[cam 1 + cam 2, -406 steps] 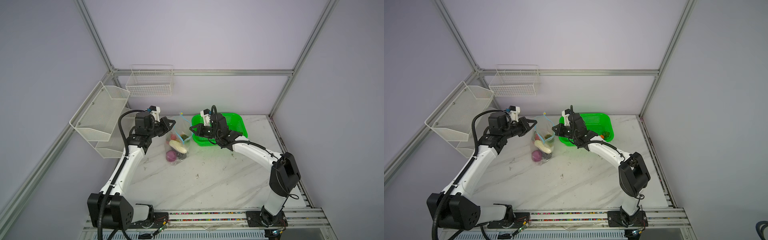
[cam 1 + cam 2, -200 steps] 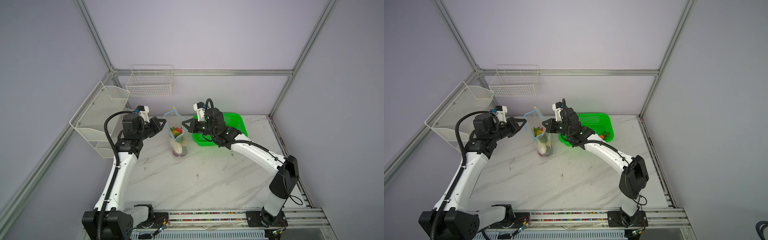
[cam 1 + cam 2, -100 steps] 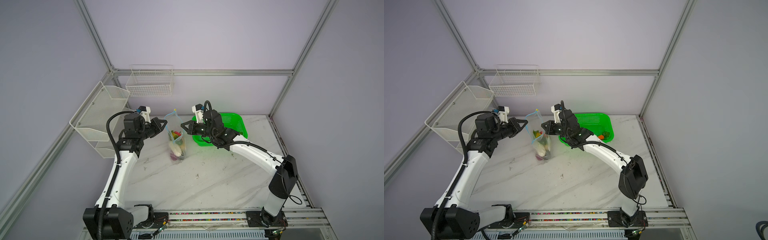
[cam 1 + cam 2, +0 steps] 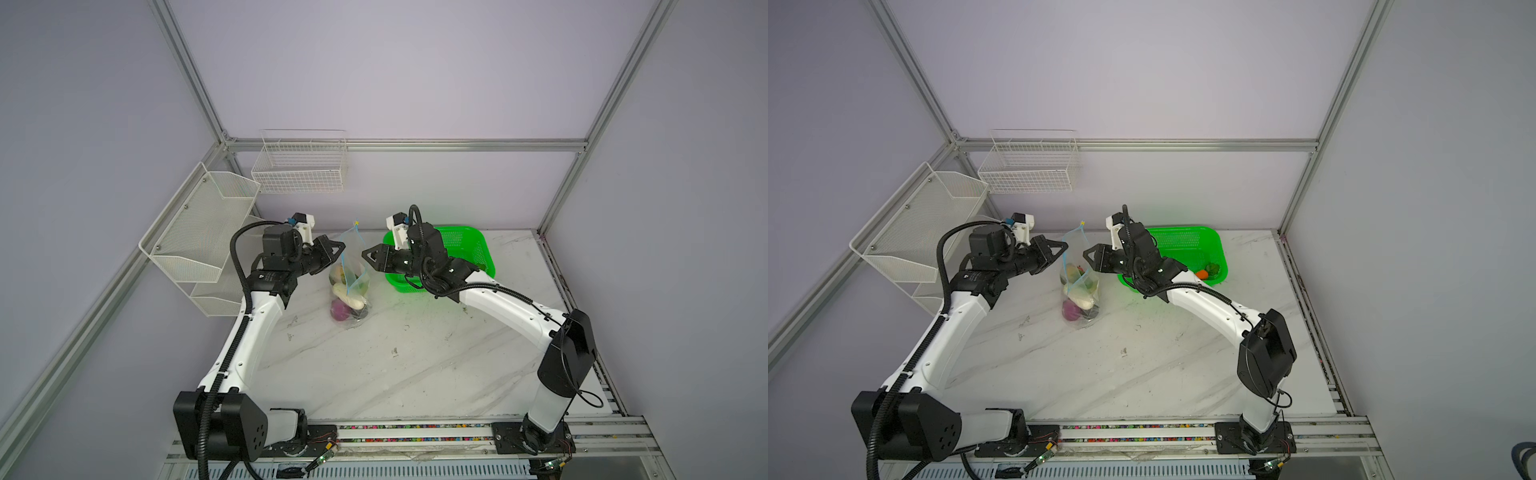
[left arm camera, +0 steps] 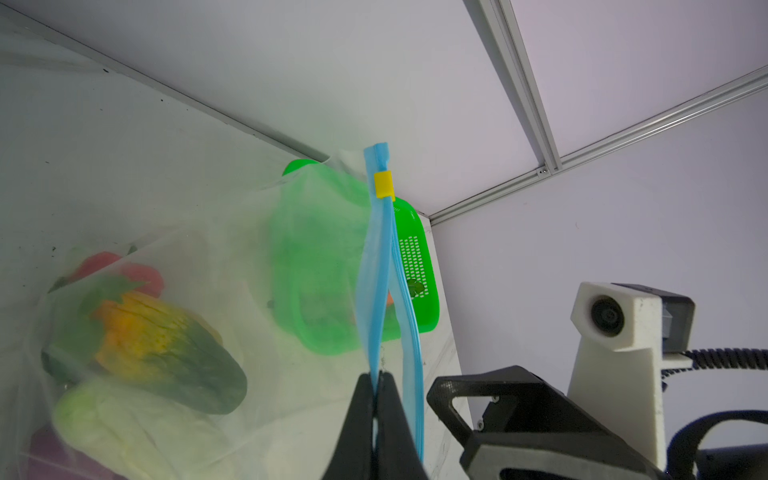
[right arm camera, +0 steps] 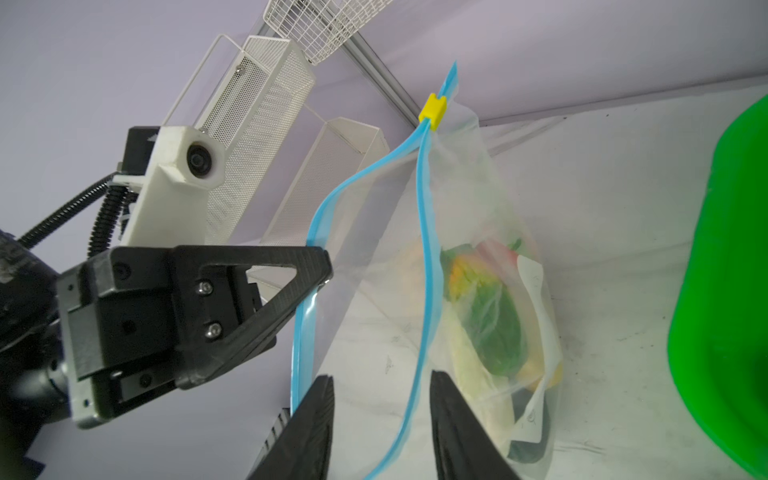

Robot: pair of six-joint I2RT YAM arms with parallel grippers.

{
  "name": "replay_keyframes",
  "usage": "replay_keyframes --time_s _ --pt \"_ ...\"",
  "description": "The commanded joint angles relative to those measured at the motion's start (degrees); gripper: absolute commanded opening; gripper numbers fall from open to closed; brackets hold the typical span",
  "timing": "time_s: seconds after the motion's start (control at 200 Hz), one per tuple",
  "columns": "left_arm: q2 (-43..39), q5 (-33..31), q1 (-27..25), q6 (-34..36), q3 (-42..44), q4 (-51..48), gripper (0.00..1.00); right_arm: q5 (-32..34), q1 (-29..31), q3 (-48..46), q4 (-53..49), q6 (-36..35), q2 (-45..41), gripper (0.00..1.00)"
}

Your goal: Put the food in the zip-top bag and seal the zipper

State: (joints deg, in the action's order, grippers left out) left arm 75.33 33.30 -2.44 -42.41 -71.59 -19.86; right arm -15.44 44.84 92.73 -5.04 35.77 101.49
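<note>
Near the back of the white marble tabletop [image 4: 415, 353], a clear crinkly zip-top bag [image 4: 351, 282] of small toy vegetables [image 4: 340, 309] stands upright beside a green perforated plastic basket [image 4: 465, 243]. The left gripper [image 5: 376, 380] is clamped on its light blue zipper strip [image 5: 374, 270]; the right gripper [image 6: 380, 380], jaws parted around the other lip, grips nothing.

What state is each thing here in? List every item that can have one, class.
zip-top bag: held upright, mouth open, several vegetables inside.
zipper: unsealed, strips parted, yellow slider at the top end.
left gripper: shut on one zipper strip.
right gripper: open, other strip between its jaws.
green basket: holds carrot and greens.
</note>
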Motion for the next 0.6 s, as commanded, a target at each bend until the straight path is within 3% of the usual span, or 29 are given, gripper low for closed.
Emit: replay_keyframes --time_s 0.0,0.125,0.375,0.595 --pt "0.1 2.4 -1.0 -0.1 0.0 3.3 0.0 4.7 -3.7 -0.7 -8.1 -1.6 -4.7 0.48" --pt "0.0 3.3 -1.7 -0.9 0.8 4.7 0.0 9.1 -8.8 -1.2 -18.1 -4.4 -4.5 0.52" --pt "-1.3 3.9 -2.2 -0.9 4.5 6.0 0.0 18.0 -15.4 9.1 -37.8 -10.7 5.7 0.55" --pt "-0.3 5.2 -3.1 -1.5 6.5 7.2 0.0 23.3 -21.0 14.5 -42.9 -13.0 10.8 0.56"
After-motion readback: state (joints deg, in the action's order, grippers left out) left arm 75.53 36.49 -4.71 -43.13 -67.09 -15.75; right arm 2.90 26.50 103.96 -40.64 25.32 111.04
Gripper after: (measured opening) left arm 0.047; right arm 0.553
